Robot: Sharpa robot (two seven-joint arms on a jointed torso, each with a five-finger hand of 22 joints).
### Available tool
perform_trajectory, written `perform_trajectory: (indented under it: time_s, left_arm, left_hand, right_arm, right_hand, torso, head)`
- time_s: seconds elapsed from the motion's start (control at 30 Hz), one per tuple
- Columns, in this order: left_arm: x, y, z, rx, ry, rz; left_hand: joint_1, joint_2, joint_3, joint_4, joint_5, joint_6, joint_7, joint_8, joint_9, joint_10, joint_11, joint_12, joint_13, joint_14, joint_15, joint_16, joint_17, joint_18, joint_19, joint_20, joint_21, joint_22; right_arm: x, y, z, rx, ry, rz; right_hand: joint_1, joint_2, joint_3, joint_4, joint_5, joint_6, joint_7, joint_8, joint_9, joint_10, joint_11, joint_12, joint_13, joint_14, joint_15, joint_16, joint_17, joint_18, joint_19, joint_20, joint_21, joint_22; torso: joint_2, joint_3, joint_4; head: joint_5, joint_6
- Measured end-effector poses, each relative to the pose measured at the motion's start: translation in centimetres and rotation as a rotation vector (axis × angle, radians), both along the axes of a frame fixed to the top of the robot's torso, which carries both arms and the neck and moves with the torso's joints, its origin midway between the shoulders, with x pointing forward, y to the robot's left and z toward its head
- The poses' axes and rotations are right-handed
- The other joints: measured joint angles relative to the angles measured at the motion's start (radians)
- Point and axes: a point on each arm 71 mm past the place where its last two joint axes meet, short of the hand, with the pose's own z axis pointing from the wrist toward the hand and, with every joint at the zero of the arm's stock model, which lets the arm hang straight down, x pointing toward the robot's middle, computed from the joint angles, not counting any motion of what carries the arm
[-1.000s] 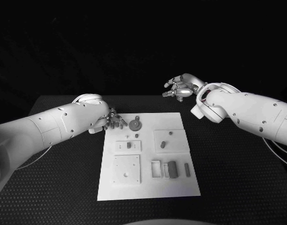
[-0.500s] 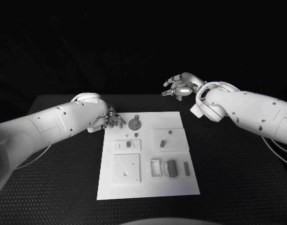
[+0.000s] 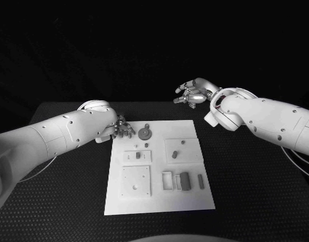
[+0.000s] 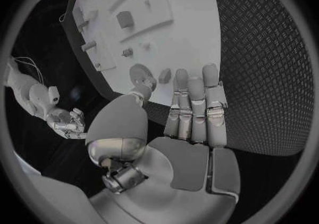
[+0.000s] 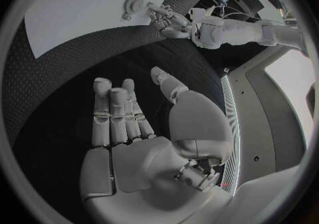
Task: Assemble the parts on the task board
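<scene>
We see a black table (image 3: 256,191) with a fine woven texture, and beyond its far edge only dark. Nearest us, the white task board (image 3: 162,201) lies along the table's middle. On its near half sit a raised square plate (image 3: 136,182) and, to its right, a row of three small upright parts (image 3: 185,181) beside a pale holder. Farther up we count two more raised plates, each with small parts on it, a left one (image 3: 138,156) and a right one (image 3: 182,149). At the board's far left corner lies one round gear (image 3: 146,134) (toothed, with a short stem beside it).

The left hand (image 3: 122,129) is down at that corner, just beside the gear, fingers straight and close together, the thumb apart, holding nothing; the left wrist view shows the fingertips (image 4: 194,83) near the gear (image 4: 142,74), though we cannot tell whether they touch. The right hand (image 3: 193,94) hangs beyond the board's far right corner, well apart from it, fingers loosely spread and empty.
</scene>
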Motion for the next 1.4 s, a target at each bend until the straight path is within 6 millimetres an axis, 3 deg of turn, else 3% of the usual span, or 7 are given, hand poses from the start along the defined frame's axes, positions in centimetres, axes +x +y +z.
perform_trajectory:
  time_s: [0.23, 0.63, 0.8, 0.9, 1.07, 1.23, 1.4]
  left_arm:
    - [-0.02, 0.08, -0.09, 0.001, 0.007, -0.004]
    - [-0.05, 0.08, -0.21, 0.001, 0.017, -0.01]
    - [-0.07, 0.08, -0.26, 0.0, 0.02, -0.013]
    - [-0.05, 0.14, -0.27, -0.001, 0.02, -0.012]
    - [-0.01, 0.32, -0.28, -0.004, 0.022, -0.007]
    - [0.02, 0.48, -0.28, -0.014, 0.023, 0.002]
    - [0.05, 0.69, -0.3, -0.043, 0.029, 0.023]
  left_hand:
    - [0.019, 0.018, 0.014, -0.041, 0.005, 0.013, -0.006, 0.01, -0.005, 0.002, -0.001, 0.0, -0.003, 0.005, -0.002, 0.0, -0.001, 0.0, 0.009, -0.002, 0.0, 0.0]
    - [0.025, 0.025, 0.022, -0.055, 0.005, 0.027, -0.009, 0.017, -0.007, 0.009, -0.008, 0.0, -0.005, 0.012, -0.002, 0.004, -0.002, 0.0, 0.013, -0.005, 0.0, 0.0]
    - [0.037, 0.037, 0.03, -0.078, 0.009, 0.034, -0.01, 0.023, -0.008, 0.016, -0.009, 0.0, -0.007, 0.016, -0.005, 0.006, -0.002, 0.0, 0.018, -0.007, 0.0, 0.001]
    - [0.051, 0.051, 0.046, -0.101, 0.013, 0.039, -0.013, 0.027, -0.009, 0.021, -0.014, 0.0, -0.01, 0.021, -0.008, 0.01, -0.002, 0.0, 0.024, -0.009, 0.0, 0.001]
    - [0.057, 0.057, 0.102, -0.112, 0.012, 0.057, -0.021, 0.039, -0.014, 0.039, -0.017, 0.0, -0.012, 0.032, -0.014, 0.011, -0.003, 0.0, 0.038, -0.012, 0.0, 0.0]
    - [0.066, 0.066, 0.125, -0.135, 0.011, 0.076, -0.037, 0.051, -0.014, 0.056, -0.023, -0.007, -0.014, 0.039, -0.021, 0.019, -0.003, 0.0, 0.047, -0.018, 0.008, 0.0]
    - [0.071, 0.071, 0.135, -0.146, 0.022, 0.082, -0.037, 0.06, -0.013, 0.064, -0.025, -0.012, -0.015, 0.045, -0.024, 0.019, -0.002, 0.0, 0.052, -0.019, 0.012, 0.0]
  right_arm:
    - [-0.02, 0.03, 0.0, 0.0, 0.0, 0.001]
    - [-0.02, 0.07, 0.0, 0.0, 0.0, 0.002]
    - [-0.02, 0.09, 0.0, 0.001, 0.001, 0.002]
    - [-0.02, 0.09, 0.0, 0.0, 0.001, 0.002]
    - [-0.02, 0.11, 0.0, 0.0, 0.001, 0.002]
    - [-0.02, 0.11, 0.0, 0.0, 0.001, 0.003]
    - [-0.02, 0.11, 0.0, 0.0, 0.001, 0.003]
  right_hand:
    - [-0.003, 0.003, 0.0, 0.0, 0.0, 0.0, 0.0, 0.004, 0.0, -0.004, -0.004, 0.0, -0.001, 0.0, 0.0, 0.0, 0.0, 0.0, 0.0, 0.0, 0.0, 0.0]
    - [-0.004, 0.004, 0.0, 0.0, 0.0, 0.001, 0.0, 0.004, -0.001, -0.004, -0.004, 0.0, -0.002, 0.0, 0.0, 0.0, -0.001, 0.0, 0.0, 0.0, 0.0, 0.0]
    - [-0.004, 0.004, 0.0, 0.0, 0.0, 0.003, 0.002, 0.004, -0.001, -0.004, -0.004, 0.0, -0.002, -0.002, 0.002, 0.0, -0.001, 0.0, 0.0, 0.0, 0.0, 0.0]
    - [-0.004, 0.004, 0.0, 0.0, 0.0, 0.003, 0.002, 0.004, -0.001, -0.004, -0.004, 0.0, -0.002, -0.002, 0.002, 0.0, -0.001, 0.0, 0.0, 0.0, 0.0, 0.0]
    - [-0.004, 0.004, 0.0, 0.0, 0.0, 0.003, 0.002, 0.004, -0.001, -0.004, -0.004, 0.0, -0.003, -0.002, 0.002, 0.0, -0.002, 0.0, 0.0, 0.0, 0.0, 0.0]
    - [-0.004, 0.004, 0.0, 0.0, 0.0, 0.003, 0.002, 0.004, -0.001, -0.004, -0.004, 0.0, -0.003, -0.002, 0.002, 0.0, -0.002, 0.0, 0.0, 0.0, 0.0, 0.0]
    - [-0.004, 0.004, -0.003, 0.003, 0.0, 0.004, 0.001, 0.004, -0.001, -0.004, -0.004, 0.002, -0.003, -0.002, 0.002, 0.0, -0.002, 0.0, 0.0, 0.0, 0.0, 0.0]
  torso:
    - [0.0, 0.0011, -0.0003]
    - [0.0, 0.0002, 0.0002]
    - [0.0, 0.0, 0.0004]
    - [0.0, -0.0001, 0.0006]
    - [0.0, 0.0, 0.0007]
    - [0.0, 0.0, 0.0006]
    - [0.0, -0.0001, 0.0006]
  head:
    - [-0.004, 0.0]
    - [-0.007, -0.004]
    - [-0.006, -0.004]
    - [-0.006, -0.005]
    - [-0.006, -0.006]
    - [-0.005, -0.006]
    - [-0.005, -0.006]
